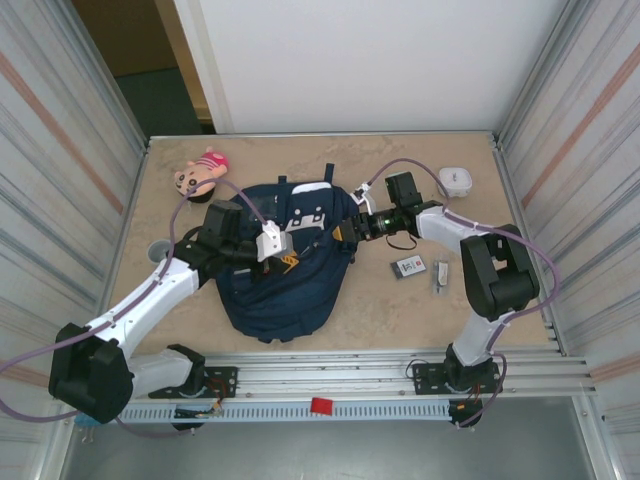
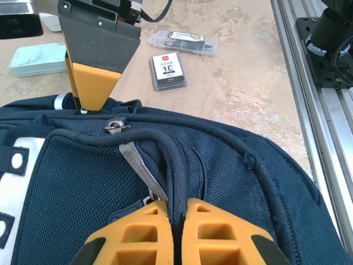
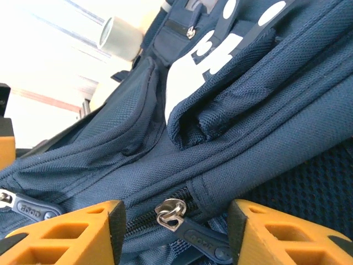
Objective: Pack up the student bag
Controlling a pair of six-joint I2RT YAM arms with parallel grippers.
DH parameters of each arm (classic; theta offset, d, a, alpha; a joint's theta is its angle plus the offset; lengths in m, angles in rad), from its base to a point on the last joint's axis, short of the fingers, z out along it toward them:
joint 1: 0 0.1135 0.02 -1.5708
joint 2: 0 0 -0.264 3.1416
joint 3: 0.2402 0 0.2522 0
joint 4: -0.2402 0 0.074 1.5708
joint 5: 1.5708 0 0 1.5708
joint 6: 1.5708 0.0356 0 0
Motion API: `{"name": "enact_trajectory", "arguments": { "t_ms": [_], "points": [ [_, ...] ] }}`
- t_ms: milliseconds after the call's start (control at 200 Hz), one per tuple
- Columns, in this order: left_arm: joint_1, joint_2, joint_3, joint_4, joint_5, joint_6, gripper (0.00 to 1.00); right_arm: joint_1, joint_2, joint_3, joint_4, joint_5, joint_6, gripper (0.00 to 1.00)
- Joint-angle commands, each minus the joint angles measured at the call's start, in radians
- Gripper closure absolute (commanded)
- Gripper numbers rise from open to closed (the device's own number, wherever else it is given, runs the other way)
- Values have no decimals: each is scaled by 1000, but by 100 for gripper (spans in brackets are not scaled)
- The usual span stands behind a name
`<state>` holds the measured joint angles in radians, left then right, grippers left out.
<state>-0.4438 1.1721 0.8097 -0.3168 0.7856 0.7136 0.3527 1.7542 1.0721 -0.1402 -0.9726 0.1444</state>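
The left end effector [image 2: 177,218] is clenched on a dark strap [image 2: 175,165] that runs over the mesh panel of the student bag [image 1: 285,285]. Its orange fingers [image 2: 138,232] are pressed together with the strap pinched between them. The right end effector [image 3: 175,214] is released. Its jaws stand apart on either side of a metal zipper pull [image 3: 170,212] on the bag's seam (the pull seems to touch neither finger). From above, both end effectors sit over the far half of the bag, each on its own arm's side.

The bag lies flat in the middle of the tabletop [image 1: 380,310]. Off the bag on the right arm's side, and apart from it, lie a small black card box [image 2: 168,72] and a clear case [image 2: 185,41]. A pale tin [image 2: 36,58] lies farther out. Near the bag's far corner on the left arm's side lies a pink plush toy [image 1: 200,172].
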Motion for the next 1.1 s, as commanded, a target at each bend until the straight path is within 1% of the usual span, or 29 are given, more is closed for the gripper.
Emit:
{"name": "enact_trajectory", "arguments": {
  "t_ms": [0, 115, 251, 316, 386, 466, 556, 601, 631, 702, 797, 842, 957, 1042, 1092],
  "points": [
    [9, -25, 56, 74, 77, 12, 100, 13, 2, 27, -46, -78, -19, 58],
    [11, -20, 54, 79, 71, 12, 100, 16, -28, 10, -58, -84, -11, 69],
    [13, -16, 54, 85, 77, 8, 100, 16, -49, -6, -41, -73, 0, 78],
    [13, -17, 56, 86, 78, 8, 100, 16, -42, -4, -32, -81, 12, 80],
    [13, -18, 56, 86, 79, 7, 100, 18, -34, -5, -13, -91, 27, 78],
    [13, -20, 57, 85, 85, 5, 100, 19, -24, -6, 7, -94, 41, 69],
    [13, -26, 54, 89, 89, 1, 100, 15, -6, -4, 42, -105, 67, 64],
    [13, -28, 52, 92, 87, -2, 100, 16, 1, 0, 50, -110, 79, 63],
    [13, -28, 51, 91, 86, -1, 100, 18, 3, 1, 53, -111, 84, 65],
    [14, -27, 50, 98, 83, -2, 100, 20, -3, -1, 57, -105, 89, 74],
    [14, -24, 48, 109, 74, -10, 100, 20, -28, -12, 52, -105, 100, 83],
    [13, -22, 48, 109, 64, -9, 100, 21, -49, -19, 46, -110, 104, 86],
    [14, -22, 46, 104, 46, -2, 100, 26, -119, -53, 39, -135, 119, 89],
    [17, -24, 46, 105, 46, -3, 100, 25, -169, -80, 42, -134, 136, 88],
    [16, -23, 45, 104, 50, -4, 100, 20, -184, -91, 46, -121, 147, 86]
  ]
}}
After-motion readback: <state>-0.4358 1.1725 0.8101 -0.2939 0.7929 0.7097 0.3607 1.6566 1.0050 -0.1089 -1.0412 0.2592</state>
